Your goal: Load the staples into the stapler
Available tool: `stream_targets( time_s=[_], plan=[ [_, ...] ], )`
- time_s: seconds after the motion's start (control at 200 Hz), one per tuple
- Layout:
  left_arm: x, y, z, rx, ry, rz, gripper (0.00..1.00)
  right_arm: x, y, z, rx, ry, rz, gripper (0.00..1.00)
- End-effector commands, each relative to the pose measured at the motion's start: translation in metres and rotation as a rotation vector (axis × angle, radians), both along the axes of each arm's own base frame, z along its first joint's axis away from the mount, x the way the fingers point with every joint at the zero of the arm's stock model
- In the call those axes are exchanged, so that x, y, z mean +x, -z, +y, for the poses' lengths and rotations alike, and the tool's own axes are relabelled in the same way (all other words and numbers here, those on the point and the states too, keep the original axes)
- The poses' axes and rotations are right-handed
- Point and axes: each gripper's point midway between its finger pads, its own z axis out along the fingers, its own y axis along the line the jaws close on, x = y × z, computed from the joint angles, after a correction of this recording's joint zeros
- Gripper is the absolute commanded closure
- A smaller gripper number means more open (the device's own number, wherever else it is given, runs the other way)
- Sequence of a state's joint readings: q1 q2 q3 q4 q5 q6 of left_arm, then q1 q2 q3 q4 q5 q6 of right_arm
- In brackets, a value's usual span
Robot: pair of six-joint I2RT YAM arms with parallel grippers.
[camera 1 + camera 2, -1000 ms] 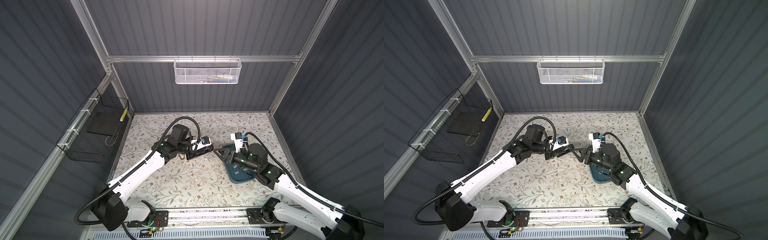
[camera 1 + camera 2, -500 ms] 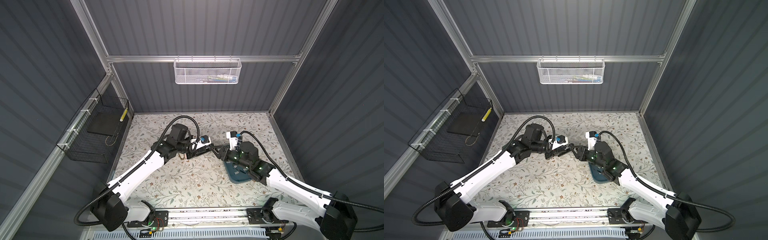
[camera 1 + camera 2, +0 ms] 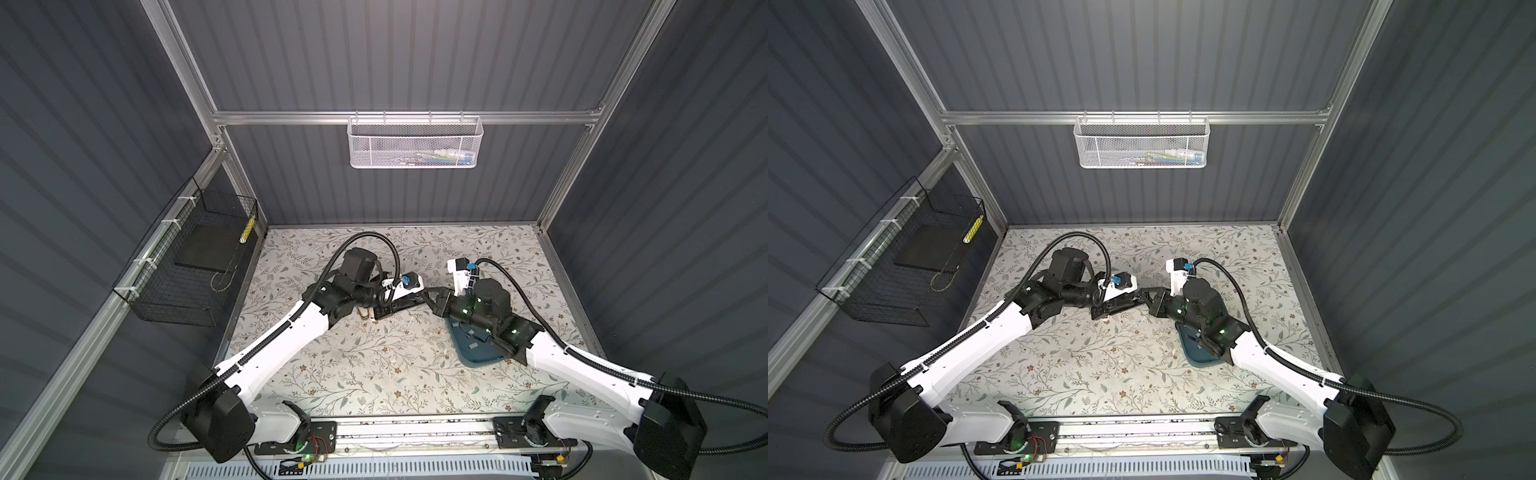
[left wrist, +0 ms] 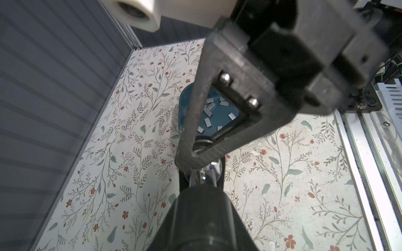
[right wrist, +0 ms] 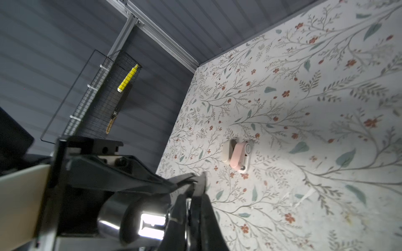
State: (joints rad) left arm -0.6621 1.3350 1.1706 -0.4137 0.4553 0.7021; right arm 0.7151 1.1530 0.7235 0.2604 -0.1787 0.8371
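Two arms reach inward, their end effectors meeting tip to tip

The white-and-black left arm (image 3: 282, 345) stretches up from its near base, and its black left end effector (image 3: 417, 300) points rightward with the jaws drawn close together. The matching white-and-black right arm (image 3: 582, 365) reaches leftward opposite it. On its black right end effector (image 3: 429, 294), the triangular fingers (image 4: 195, 121) are nearly closed, a small gap still between them. In both top views the two tips sit touching or just beside one another.

Even overhead light; floral tabletop (image 3: 374, 365) bright, ribbed walls (image 3: 415, 62) dim; soft shadows under the arms (image 3: 282, 340); 2 wrist views blur whatever is close, yet the staples (image 4: 208, 122) look crisp; glare burns on polished metal (image 5: 111, 215); frame edges bow.
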Motion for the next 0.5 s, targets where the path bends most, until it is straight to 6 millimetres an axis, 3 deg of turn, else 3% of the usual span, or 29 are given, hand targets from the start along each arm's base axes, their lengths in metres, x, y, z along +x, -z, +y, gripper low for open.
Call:
stream_targets(
  time_s=[0.0,0.315,0.495],
  plan=[
    [-0.011,-0.031,-0.005,-0.084,0.046,-0.034,1.00,0.014,0.016,-0.017,-0.056,0.098,0.028,1.00],
    [-0.022,-0.034,0.003,-0.121,0.027,-0.020,1.00,0.031,0.063,-0.045,-0.036,0.169,0.137,1.00],
    [-0.021,-0.032,0.007,-0.128,0.001,-0.021,1.00,0.032,0.068,-0.052,-0.064,0.185,0.130,1.00]
  ],
)
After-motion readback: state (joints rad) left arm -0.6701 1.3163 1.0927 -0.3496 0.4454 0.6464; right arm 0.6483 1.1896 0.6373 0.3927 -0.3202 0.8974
